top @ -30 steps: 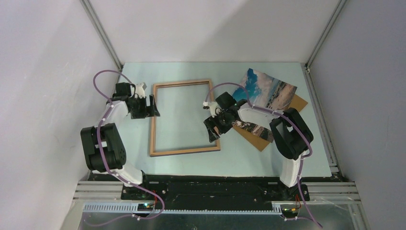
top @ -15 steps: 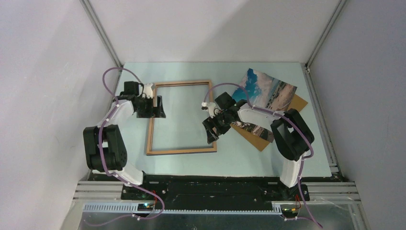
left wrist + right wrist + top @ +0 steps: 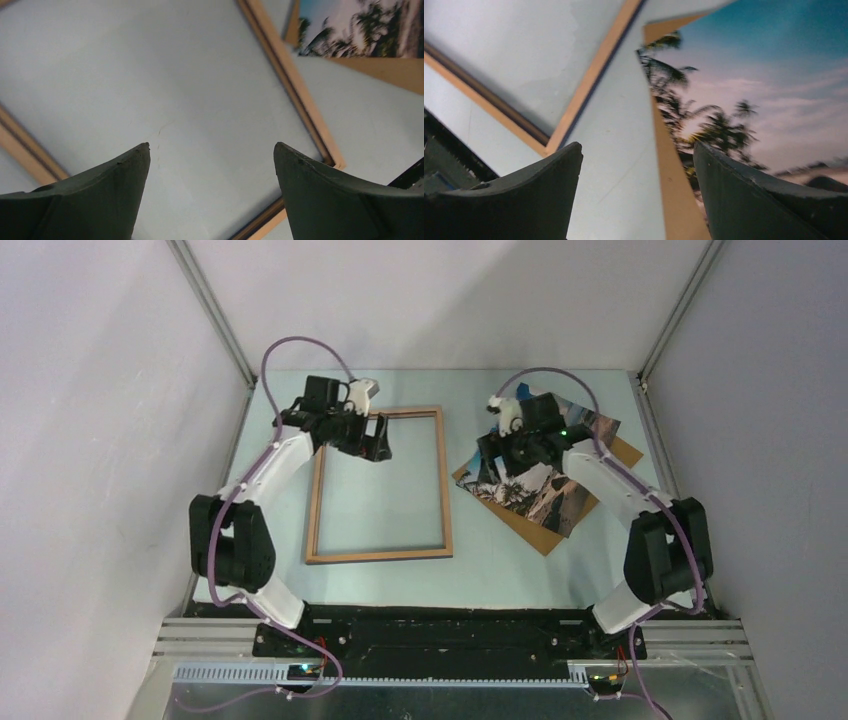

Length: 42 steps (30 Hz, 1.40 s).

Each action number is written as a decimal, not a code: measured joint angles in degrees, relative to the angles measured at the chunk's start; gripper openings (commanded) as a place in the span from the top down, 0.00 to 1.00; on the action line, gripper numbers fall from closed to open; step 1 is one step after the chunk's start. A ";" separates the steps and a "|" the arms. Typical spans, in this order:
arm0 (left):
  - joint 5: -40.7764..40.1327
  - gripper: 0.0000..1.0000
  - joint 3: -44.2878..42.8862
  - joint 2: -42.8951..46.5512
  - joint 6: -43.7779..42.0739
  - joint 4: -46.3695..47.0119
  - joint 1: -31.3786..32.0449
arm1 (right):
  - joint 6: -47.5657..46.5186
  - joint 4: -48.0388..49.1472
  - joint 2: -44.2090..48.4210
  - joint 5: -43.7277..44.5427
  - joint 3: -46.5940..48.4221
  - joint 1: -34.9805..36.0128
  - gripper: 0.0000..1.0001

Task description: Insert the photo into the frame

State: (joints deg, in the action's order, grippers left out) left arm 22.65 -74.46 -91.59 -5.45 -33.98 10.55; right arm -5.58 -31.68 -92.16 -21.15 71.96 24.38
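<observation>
Your left claw (image 3: 210, 150) hangs released over the far end of the frame (image 3: 446, 490), which lies wood-side up on the surface (image 3: 520, 575). Your right claw (image 3: 636, 147), also released, hovers above the photo (image 3: 548, 498) on its brown board (image 3: 543, 540), just right of the frame.

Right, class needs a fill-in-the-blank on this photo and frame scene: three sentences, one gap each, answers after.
1. The photo lies picture side up on a brown ___.
2. Inside the frame, only the bare ___ shows.
3. The left gripper and right gripper both have their jaws ___.
Missing words: board; table; open.
</observation>
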 measured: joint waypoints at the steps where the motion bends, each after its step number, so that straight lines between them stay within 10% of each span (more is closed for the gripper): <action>1: 0.17 0.02 -1.66 -0.94 0.04 -0.02 1.09 | -0.02 0.35 0.92 0.44 -0.33 -1.51 0.12; 20: 0.96 0.06 -30.58 -29.03 9.57 0.33 17.92 | 6.40 6.93 3.82 -4.13 -11.34 -33.38 0.20; 42: 1.03 0.05 -52.37 -52.33 25.57 1.20 20.52 | 8.66 9.27 -6.49 -1.66 -12.37 -40.48 0.22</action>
State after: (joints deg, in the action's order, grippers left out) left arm 23.68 -126.82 -143.92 20.12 -32.77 31.07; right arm 3.07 -22.41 -98.65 -22.81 59.59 -16.10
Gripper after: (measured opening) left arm 0.943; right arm 0.787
